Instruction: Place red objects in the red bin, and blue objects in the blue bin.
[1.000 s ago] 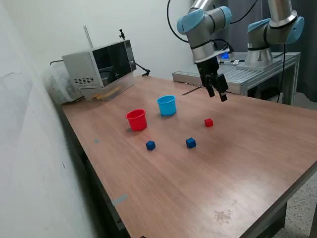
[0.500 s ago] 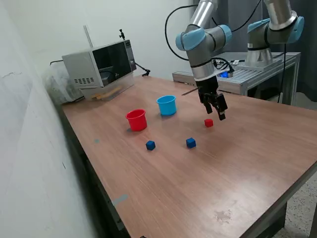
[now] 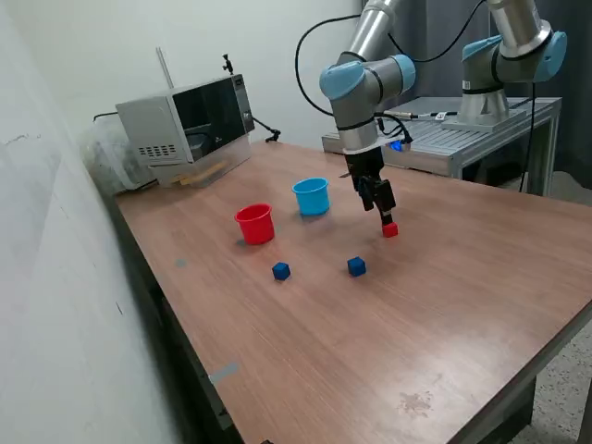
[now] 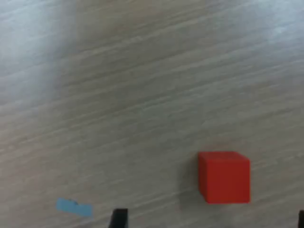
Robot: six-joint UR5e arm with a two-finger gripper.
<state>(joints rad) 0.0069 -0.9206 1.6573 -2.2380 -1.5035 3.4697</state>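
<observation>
One red cube (image 3: 390, 229) lies on the wooden table (image 3: 444, 305). My gripper (image 3: 384, 215) hangs just above it, fingers pointing down. In the wrist view the red cube (image 4: 224, 176) fills the space close to my gripper (image 4: 210, 220), whose two dark fingertips (image 4: 118, 217) stand wide apart at the frame edge, so it is open and holds nothing. Two dark blue cubes (image 3: 281, 270) (image 3: 356, 266) sit nearer the table front. The red bin (image 3: 254, 223) and the blue bin (image 3: 312, 196) stand upright toward the exterior view's left of the gripper.
A microwave (image 3: 190, 116) stands at the table's back corner. A second robot arm (image 3: 509, 55) is mounted on a metal bench (image 3: 453, 139) behind the table. A scrap of blue tape (image 4: 73, 207) is stuck to the wood near the cube.
The arm has swung toward the exterior view's left and come down, from well above the table to just over the red cube. Cubes and cups have not moved.
</observation>
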